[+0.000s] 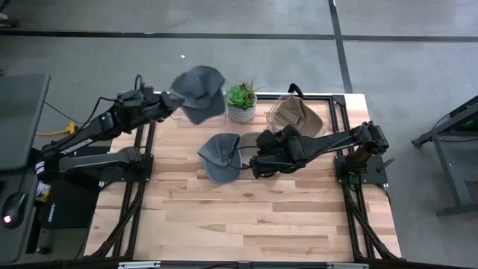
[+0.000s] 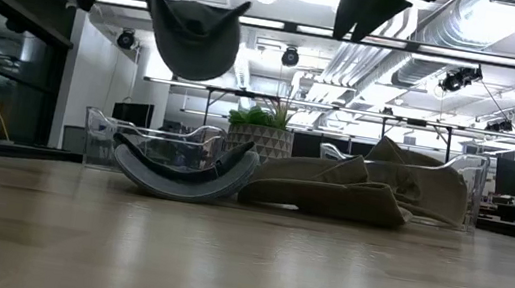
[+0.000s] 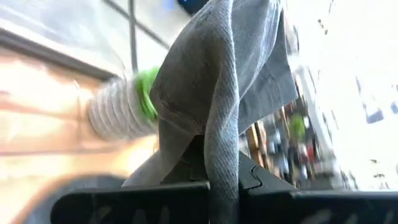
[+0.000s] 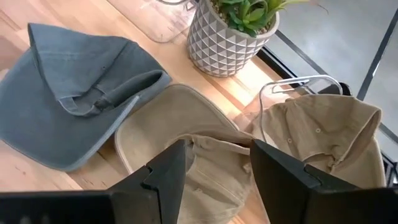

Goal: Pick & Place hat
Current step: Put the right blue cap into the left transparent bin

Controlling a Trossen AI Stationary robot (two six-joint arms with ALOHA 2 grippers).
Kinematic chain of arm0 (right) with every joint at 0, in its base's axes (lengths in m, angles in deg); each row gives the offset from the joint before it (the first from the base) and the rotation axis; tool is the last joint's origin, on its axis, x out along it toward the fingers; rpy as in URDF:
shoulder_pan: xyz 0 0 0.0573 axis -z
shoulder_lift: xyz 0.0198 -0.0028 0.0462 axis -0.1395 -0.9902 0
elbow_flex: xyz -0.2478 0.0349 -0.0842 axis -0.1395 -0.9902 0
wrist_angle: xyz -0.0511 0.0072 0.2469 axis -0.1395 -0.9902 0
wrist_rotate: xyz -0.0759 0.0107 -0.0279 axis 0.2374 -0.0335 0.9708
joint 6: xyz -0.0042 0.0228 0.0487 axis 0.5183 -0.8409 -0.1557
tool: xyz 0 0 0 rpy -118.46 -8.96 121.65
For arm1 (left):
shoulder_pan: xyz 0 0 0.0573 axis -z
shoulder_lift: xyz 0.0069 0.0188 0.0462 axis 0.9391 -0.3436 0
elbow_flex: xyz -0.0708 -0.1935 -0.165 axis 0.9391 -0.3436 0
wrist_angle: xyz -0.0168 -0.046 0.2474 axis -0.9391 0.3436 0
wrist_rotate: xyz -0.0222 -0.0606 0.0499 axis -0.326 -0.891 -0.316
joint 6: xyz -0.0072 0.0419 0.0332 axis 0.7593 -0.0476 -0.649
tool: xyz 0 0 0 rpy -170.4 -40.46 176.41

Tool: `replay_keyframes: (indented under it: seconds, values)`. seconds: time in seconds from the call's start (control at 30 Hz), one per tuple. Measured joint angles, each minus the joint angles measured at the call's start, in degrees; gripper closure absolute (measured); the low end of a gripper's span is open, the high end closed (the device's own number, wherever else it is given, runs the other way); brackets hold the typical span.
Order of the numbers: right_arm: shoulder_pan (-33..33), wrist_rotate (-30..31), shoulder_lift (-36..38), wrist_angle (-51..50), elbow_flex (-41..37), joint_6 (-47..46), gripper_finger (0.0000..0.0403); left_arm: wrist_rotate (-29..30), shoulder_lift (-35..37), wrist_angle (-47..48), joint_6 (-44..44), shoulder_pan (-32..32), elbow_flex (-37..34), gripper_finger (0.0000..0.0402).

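A dark grey hat [image 1: 200, 88] hangs in the air over the table's far left, with my left gripper [image 1: 173, 102] shut on it. In the low view this grey hat [image 2: 192, 34] sits high above the tabletop. A blue-grey hat [image 1: 220, 157] lies on the table's middle, and a tan hat [image 4: 180, 124] lies beside it. My right gripper [image 4: 217, 168] stands open above the tan hat and touches nothing. A second tan hat [image 1: 297, 113] rests in a clear bin at the far right. My left gripper pinches a fold of the grey hat's cloth [image 3: 222, 163] between its two fingers, at the hat's edge nearest the arm. The fingers come roughly level from the table's left side. The hat is lifted clear and sags below and beyond the fingers, slack.
A potted plant [image 1: 241, 103] in a white patterned pot stands at the far edge between the two hats. A clear bin [image 2: 107, 138] stands below the held hat and another clear bin [image 2: 463, 188] at the far right. The near half of the wooden table [image 1: 246, 224] is bare.
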Motion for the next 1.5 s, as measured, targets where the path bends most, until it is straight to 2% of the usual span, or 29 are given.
replay_keyframes:
  seconds: [0.13,0.27,0.43,0.63,0.8,0.97,1.17,1.5]
  values:
    - [0.0,0.37,0.02,1.24,0.0,0.08,0.023,7.67,1.49,-0.06,2.19,0.0,0.0,0.0401]
    - [0.0,0.63,0.02,1.84,0.0,0.1,0.0229,11.75,1.63,-0.02,3.41,0.0,0.0,0.0401]
    - [0.0,1.68,0.02,1.85,0.0,-1.8,0.023,14.47,1.51,0.83,5.87,0.0,0.0,0.0401]
    - [0.03,2.75,0.02,0.26,0.0,-11.22,0.023,18.84,1.92,3.13,9.08,0.0,-0.3,0.0401]
    - [-0.69,2.83,1.47,-0.71,-0.13,-9.31,0.0229,19.06,5.08,2.36,9.96,0.0,-2.49,0.0401]
    - [-2.2,7.27,7.56,-0.97,-1.33,-8.81,0.0232,19.94,7.96,2.36,12.87,0.0,-5.48,0.0401]
    - [-3.39,12.03,18.67,4.02,-8.76,-9.98,0.0233,21.02,10.18,-0.95,15.56,0.0,-8.89,0.0401]
    - [-3.78,13.38,35.59,30.08,-31.96,-5.78,0.0231,25.51,10.0,-14.05,23.53,0.0,-15.24,0.0401]
